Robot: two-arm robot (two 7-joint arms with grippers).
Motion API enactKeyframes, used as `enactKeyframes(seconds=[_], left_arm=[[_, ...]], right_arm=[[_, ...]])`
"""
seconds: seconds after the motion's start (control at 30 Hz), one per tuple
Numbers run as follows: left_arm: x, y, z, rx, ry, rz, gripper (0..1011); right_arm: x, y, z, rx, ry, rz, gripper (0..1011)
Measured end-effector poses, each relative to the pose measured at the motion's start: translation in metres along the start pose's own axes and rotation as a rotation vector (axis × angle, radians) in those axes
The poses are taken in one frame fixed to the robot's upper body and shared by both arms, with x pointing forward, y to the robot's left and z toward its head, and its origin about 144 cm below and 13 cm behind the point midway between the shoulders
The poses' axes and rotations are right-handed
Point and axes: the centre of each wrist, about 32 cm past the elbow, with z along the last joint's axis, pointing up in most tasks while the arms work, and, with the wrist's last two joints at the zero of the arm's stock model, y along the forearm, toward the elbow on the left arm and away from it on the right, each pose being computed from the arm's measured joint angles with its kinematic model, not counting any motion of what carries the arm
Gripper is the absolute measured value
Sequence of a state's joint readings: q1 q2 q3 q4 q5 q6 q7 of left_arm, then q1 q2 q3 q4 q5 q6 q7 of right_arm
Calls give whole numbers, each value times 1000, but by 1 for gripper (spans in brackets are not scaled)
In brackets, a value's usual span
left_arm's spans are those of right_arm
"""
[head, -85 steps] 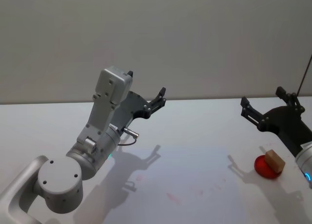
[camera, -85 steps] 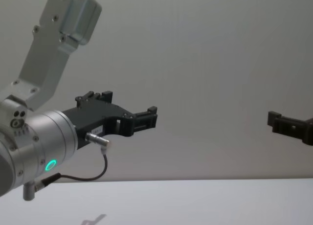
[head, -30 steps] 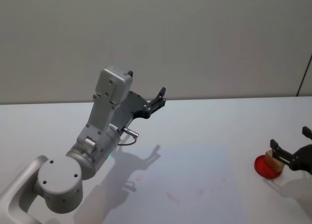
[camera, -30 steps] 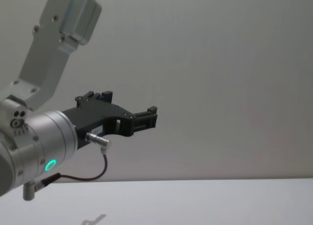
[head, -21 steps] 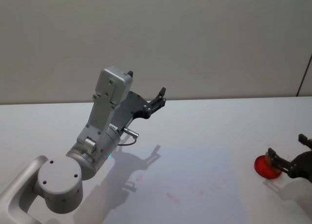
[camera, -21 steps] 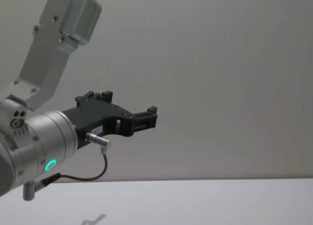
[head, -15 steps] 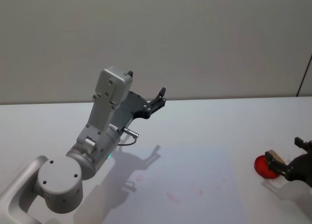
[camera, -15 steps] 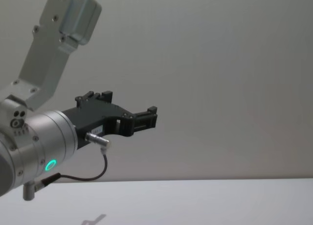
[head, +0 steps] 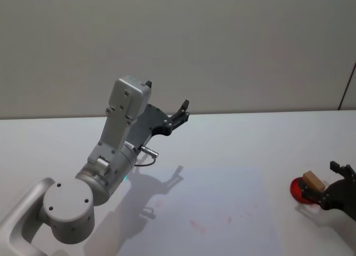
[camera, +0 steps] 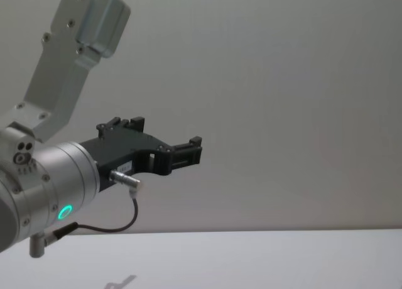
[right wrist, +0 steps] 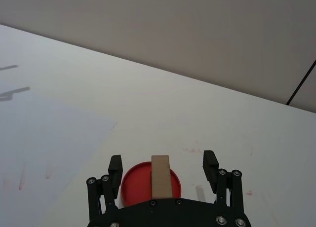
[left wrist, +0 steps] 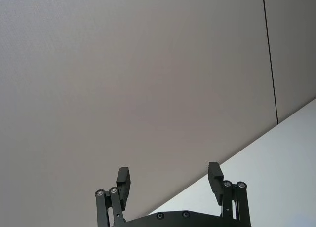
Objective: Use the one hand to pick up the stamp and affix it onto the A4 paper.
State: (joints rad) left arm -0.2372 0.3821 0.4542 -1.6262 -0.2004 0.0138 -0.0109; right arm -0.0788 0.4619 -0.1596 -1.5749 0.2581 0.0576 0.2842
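The left end effector (head: pixel 180 112) is held up above the left part of the counter (head: pixel 233 139), well clear of its surface and pointing toward the far wall (head: pixel 222 44). Its two black fingers stand wide apart with nothing between them. They are blocky, jointed with small bolts, and fixed to a flat black plate. That plate joins a thick, smooth silver wrist (camera: pixel 56 182) bearing a small green light (camera: pixel 65 212), with a thin dark cable (camera: pixel 119 226) looping beneath it.

The counter is plain, pale and matte. On its middle lies the sheet of paper (head: pixel 222 211), flat and slightly bluer than the surface around it, with a few faint red smudges on it.

Just right of the sheet's right edge, near the right side of the counter, sits a red disc (head: pixel 300 190), round, low and smooth. The stamp (head: pixel 313 181) rests on top of this disc: a small rectangular block, light brown like bare wood, with flat faces and sharp corners.

The right end effector (right wrist: pixel 162 161) is down low at the disc, at the right edge of the head view. Its fingers are spread wider than the stamp, one on each side of it, with a visible gap on both sides in the right wrist view. They touch neither the block nor each other. These fingers are black, blocky and ridged.
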Motion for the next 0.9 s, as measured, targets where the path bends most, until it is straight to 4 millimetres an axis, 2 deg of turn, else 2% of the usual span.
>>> enactKeyframes(seconds=[0.73,0.9], left_arm=[[0,0,0,0,0,0,1001],[0,0,0,0,0,0,1001]], right_arm=[[0,6,-5,-40,1,4,1001],[0,6,-6,-45,3,0,902]])
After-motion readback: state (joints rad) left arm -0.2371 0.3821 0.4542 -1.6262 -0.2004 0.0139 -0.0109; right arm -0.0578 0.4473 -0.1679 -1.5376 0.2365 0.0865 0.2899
